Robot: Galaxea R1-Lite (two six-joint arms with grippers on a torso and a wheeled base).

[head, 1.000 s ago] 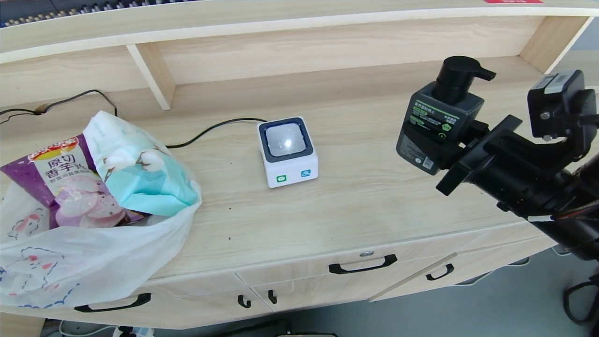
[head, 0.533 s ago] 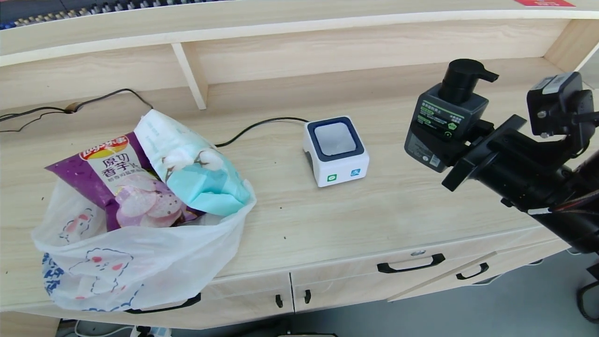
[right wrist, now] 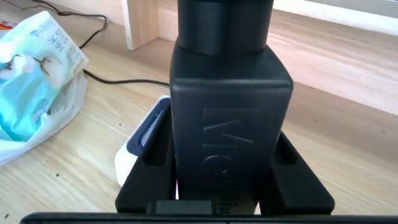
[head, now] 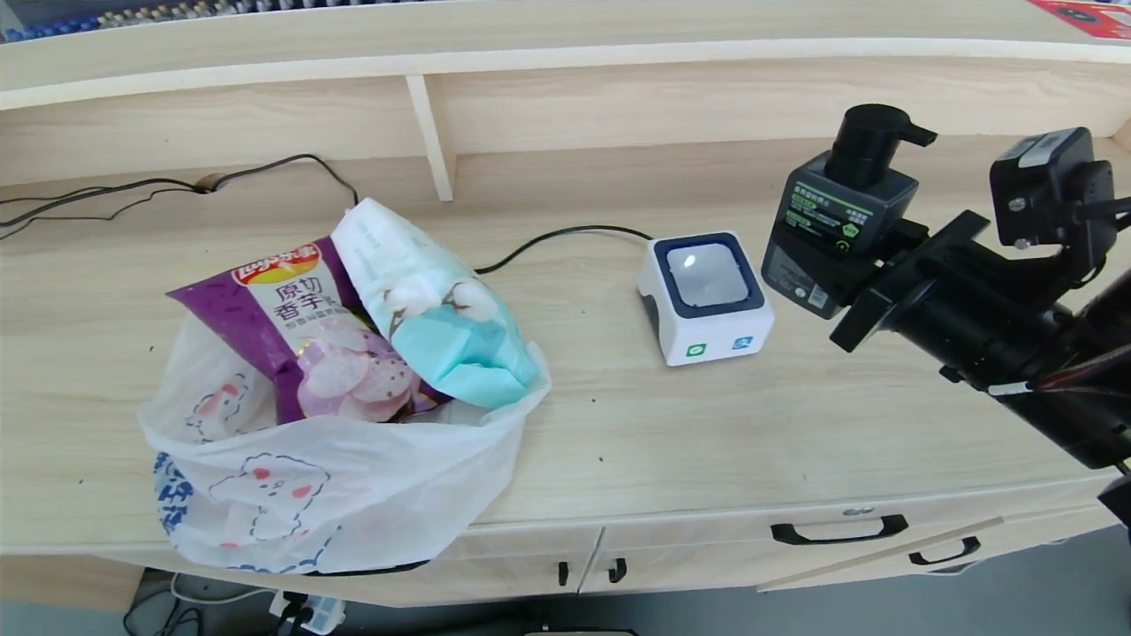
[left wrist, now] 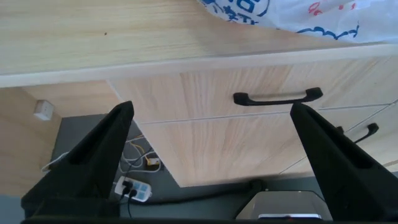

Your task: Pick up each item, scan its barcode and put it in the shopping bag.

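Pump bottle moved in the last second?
Yes. Held in the right gripper, the pump bottle has come leftward, much nearer the scanner; the camera shifted too.

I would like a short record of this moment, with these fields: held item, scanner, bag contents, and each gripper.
held item: dark pump bottle, roughly upright, above the counter
right gripper: shut on the pump bottle
scanner: on the counter, at the bottle's left in the head view, window facing up
shopping bag: holds a purple chip bag and a teal tissue pack
left gripper: open, low in front of the drawers
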